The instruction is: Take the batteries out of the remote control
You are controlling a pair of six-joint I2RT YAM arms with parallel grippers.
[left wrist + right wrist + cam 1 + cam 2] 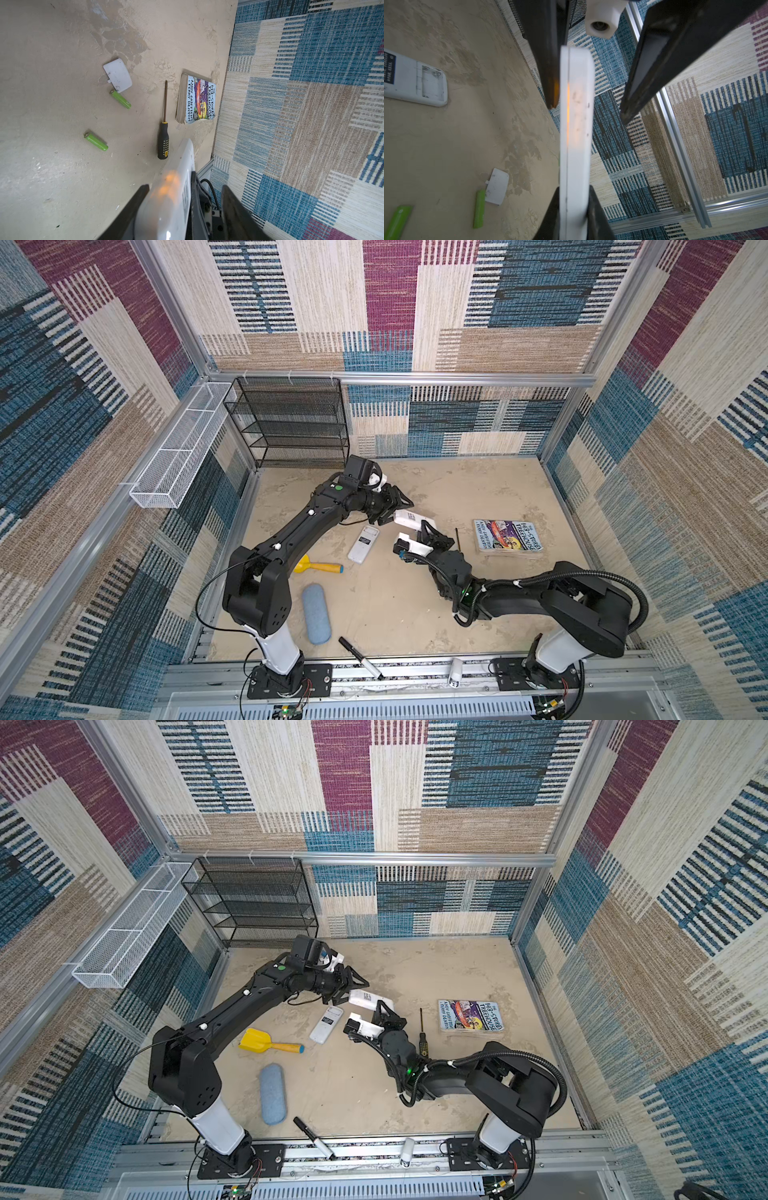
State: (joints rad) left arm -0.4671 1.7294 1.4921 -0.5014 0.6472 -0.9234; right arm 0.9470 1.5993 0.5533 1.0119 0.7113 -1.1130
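My right gripper [574, 188] is shut on one end of a white remote control [576, 124], which it holds on edge above the table [409, 519]. The left gripper [588, 113] straddles the other end. One of its fingers [550, 62] lies against the remote's face and the other stands apart, so it is open. An orange glow shows on the remote's side. Two lime green batteries [120, 99] [96, 142] lie on the table beside a loose white battery cover [117, 75]. A second white remote [363, 544] lies flat with its compartment [430, 83] open and empty.
A black-and-yellow screwdriver [163, 143] and a book [507, 536] lie to the right of the grippers. A yellow scoop [316, 566], a blue case [316, 608] and a marker [359, 657] lie at the front left. A black mesh shelf [291, 423] stands at the back.
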